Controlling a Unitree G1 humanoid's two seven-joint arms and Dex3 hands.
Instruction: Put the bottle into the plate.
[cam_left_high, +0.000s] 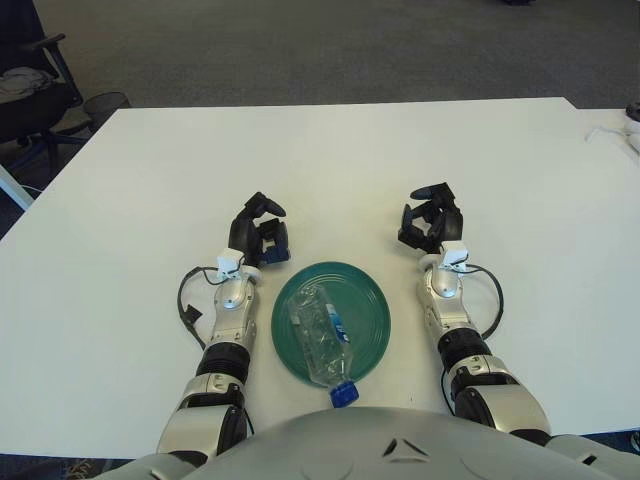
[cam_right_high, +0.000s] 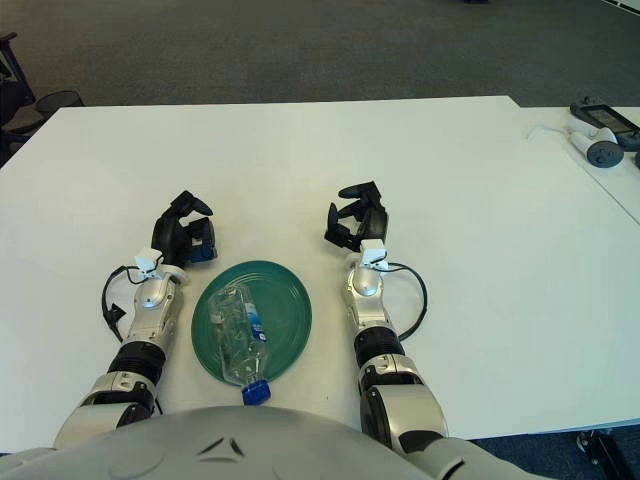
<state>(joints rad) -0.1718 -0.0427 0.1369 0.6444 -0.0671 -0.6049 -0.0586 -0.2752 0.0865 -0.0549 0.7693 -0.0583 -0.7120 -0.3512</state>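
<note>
**Bottle lying in the plate, both hands clear**

The bottle (cam_left_high: 322, 338) lay on its side inside the green plate (cam_left_high: 370, 305), its blue cap (cam_left_high: 343, 393) poking over the plate's near rim toward the robot. The right hand (cam_left_high: 432, 222) stood beyond and right of the plate, fingers loosely curled around nothing. The left hand (cam_left_high: 258, 235) stood beyond and left of the plate, fingers likewise bent and seemingly empty, though the angle hides its palm. Neither touched the plate, so the placing looked done. The plate held only the bottle, on the white table (cam_left_high: 330, 160).
</note>
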